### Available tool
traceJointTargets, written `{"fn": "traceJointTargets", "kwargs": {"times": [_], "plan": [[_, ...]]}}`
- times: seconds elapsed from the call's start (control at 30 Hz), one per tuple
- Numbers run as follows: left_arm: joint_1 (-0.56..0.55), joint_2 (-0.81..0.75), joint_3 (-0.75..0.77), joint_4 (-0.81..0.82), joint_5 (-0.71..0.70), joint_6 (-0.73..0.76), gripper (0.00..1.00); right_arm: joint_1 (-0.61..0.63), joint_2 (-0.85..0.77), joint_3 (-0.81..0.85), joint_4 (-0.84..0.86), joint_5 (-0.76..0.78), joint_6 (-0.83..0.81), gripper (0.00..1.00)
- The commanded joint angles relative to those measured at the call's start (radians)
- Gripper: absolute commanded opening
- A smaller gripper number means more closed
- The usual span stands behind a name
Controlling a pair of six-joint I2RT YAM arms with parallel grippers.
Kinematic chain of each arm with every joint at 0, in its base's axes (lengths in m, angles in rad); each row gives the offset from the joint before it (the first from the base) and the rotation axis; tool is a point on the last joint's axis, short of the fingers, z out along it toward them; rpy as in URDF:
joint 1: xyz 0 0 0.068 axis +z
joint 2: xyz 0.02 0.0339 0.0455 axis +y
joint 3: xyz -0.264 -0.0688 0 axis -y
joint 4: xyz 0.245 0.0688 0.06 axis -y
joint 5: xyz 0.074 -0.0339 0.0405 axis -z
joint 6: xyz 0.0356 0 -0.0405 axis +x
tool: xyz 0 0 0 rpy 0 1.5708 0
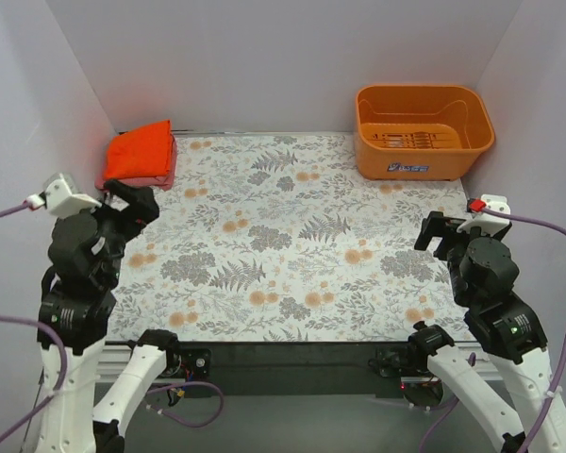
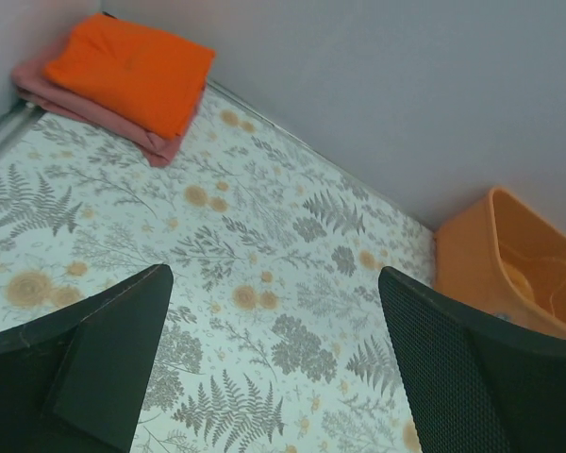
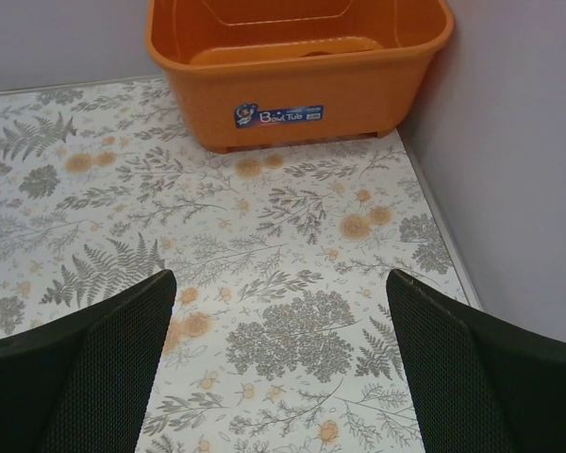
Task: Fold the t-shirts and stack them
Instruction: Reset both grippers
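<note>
In the top view, the orange-red t-shirt lies folded on the pinkish-red t-shirt in the far left corner of the table. The orange tub stands in the far right corner. The left gripper hangs near the two shirts without touching them, and the right gripper is over the right side.

In the left wrist view, its fingers are spread wide with nothing between them. The shirts lie ahead to the left.

In the right wrist view, the fingers are also spread wide and empty, and the tub stands ahead.
</note>
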Motion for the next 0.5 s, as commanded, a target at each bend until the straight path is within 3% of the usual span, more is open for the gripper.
{"fn": "traceJointTargets", "kwargs": {"times": [0.0,0.17,0.47], "plan": [[-0.008,-0.038,-0.024,-0.123,-0.191,-0.053,0.91,-0.004,-0.054,-0.064,0.064,0.069,-0.045,0.98],[-0.009,-0.052,-0.113,-0.105,-0.247,-0.086,0.96,-0.002,-0.128,-0.108,0.084,0.078,-0.033,0.98],[-0.011,-0.061,-0.228,0.019,-0.132,-0.097,0.98,-0.002,-0.166,-0.143,0.103,0.069,-0.021,0.99]]}}
